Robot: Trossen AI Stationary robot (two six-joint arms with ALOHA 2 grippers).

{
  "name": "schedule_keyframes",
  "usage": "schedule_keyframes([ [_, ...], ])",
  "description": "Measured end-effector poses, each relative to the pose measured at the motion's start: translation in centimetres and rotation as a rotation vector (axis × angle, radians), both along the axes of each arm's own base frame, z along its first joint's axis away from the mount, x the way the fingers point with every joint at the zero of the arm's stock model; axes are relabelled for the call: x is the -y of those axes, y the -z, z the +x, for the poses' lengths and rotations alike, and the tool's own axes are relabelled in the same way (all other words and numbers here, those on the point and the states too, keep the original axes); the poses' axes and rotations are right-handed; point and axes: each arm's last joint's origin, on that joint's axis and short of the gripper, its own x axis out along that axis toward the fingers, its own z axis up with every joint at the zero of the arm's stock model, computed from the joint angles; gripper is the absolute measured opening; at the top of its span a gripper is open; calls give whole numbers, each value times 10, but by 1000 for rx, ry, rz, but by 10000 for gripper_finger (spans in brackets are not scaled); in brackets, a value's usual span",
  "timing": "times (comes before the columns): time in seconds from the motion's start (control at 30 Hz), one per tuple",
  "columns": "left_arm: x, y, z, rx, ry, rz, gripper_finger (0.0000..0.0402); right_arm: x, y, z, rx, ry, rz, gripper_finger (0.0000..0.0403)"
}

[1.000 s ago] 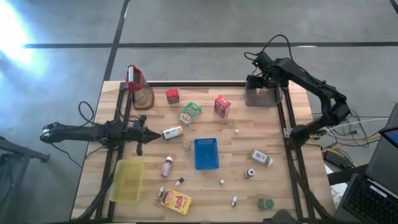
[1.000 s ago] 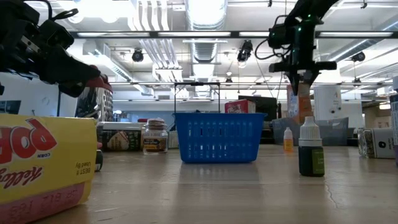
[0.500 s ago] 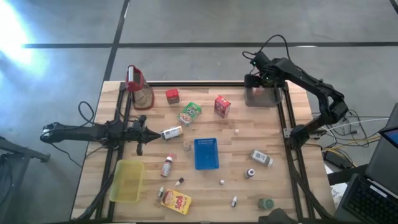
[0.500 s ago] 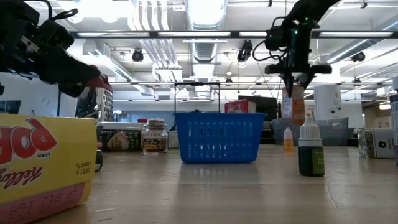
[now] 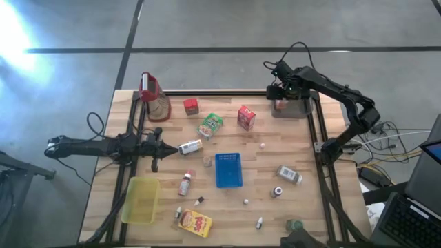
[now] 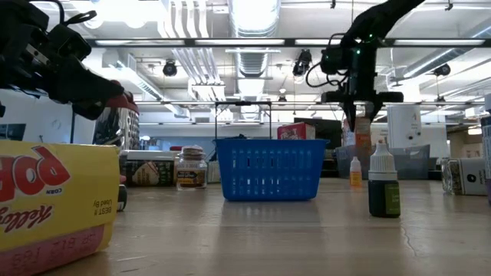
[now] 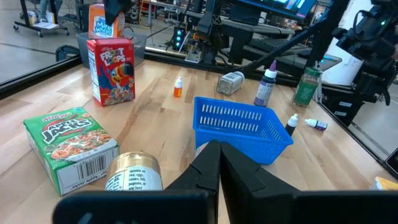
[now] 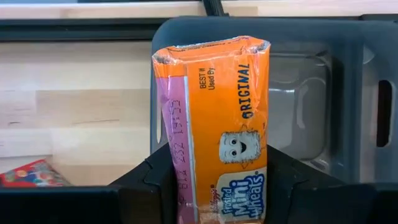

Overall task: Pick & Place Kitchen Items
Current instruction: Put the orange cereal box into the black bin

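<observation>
orange cardboard carton (image 8: 214,124), creased, right end effector (image 8: 211,186)

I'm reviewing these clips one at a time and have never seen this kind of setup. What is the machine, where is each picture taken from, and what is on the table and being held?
It is a robot with two dark arms at a wooden table. One picture looks straight down, one looks level across the tabletop, and two come from cameras on the arms' wrists.

The right gripper is at the table's far right corner, over a grey bin. Its wrist view shows an orange Mini-Wheats carton between its fingers. The left gripper waits shut at the left side.

Scattered on the table are small groceries: a Froot Loops box, an Apple Jacks box, a yellow Pops box, a tin and tiny bottles. There is also a blue basket, a yellow tray and a red-topped jug.
</observation>
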Motion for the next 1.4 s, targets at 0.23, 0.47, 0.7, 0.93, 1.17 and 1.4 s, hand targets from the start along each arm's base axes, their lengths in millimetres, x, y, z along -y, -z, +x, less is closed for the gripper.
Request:
schedule_keyframes([
  [0.23,0,0,0,0,0,0,12,6,16,6,-21,-17,54,145],
  [0.47,0,0,0,0,0,0,12,11,28,12,-7,-37,91,125],
  [0.7,0,0,0,0,0,0,12,12,28,13,-1,-46,89,145],
  [0.93,0,0,0,0,0,0,12,12,27,13,1,-63,86,182],
  [1.17,0,0,0,0,0,0,12,13,25,13,-1,-83,82,210],
  [1.4,0,0,0,0,0,0,12,15,14,15,-1,-114,69,231],
])
